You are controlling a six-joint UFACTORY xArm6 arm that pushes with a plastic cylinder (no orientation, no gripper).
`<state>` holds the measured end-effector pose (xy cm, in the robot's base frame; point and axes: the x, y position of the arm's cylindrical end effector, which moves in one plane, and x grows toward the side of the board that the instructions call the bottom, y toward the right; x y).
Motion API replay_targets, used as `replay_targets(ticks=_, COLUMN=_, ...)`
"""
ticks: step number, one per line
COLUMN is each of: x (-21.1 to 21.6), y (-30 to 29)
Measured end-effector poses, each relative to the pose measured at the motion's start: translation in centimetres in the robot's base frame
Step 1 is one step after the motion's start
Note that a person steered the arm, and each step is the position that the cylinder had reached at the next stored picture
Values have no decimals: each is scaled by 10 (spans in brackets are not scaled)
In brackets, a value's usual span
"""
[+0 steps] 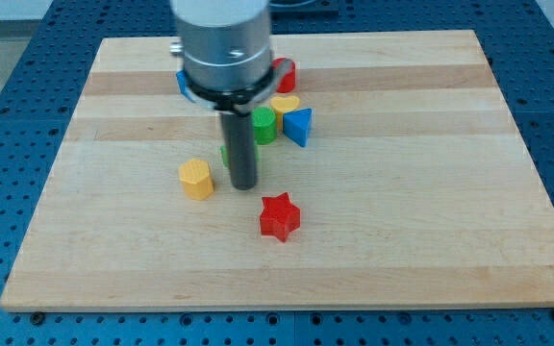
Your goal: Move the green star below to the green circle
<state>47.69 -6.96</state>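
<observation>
My tip (244, 185) rests on the wooden counter (431, 192), near the middle. I have no gripper, only a dark rod, so nothing opens, closes or holds anything.

A small bit of green (225, 154) peeks out at the rod's left edge, just above my tip. The rod hides most of it. It may be the green star, but I cannot tell its shape. It looks like it is touching the rod.

The green circle (264, 124) sits just above my tip and a little to the view's right, close to the rod. The blue triangle (298, 125) is right beside it, farther to the right. The yellow heart (285, 103) is just above those two. A red block (286, 73) is higher still, partly hidden by the arm. A blue block (181, 81) peeks out up and to the left of my tip, behind the arm.

The yellow hexagon (197, 179) lies to the left of my tip, near but not touching. The red star (279, 216) lies below my tip and to the right, a little apart.
</observation>
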Motion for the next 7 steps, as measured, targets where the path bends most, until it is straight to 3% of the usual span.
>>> replay_targets(ticks=1, x=0, y=-33)
replay_targets(ticks=3, x=-48, y=-39)
replay_targets(ticks=5, x=-31, y=-25)
replay_targets(ticks=6, x=3, y=-21)
replay_targets(ticks=7, x=-3, y=-10)
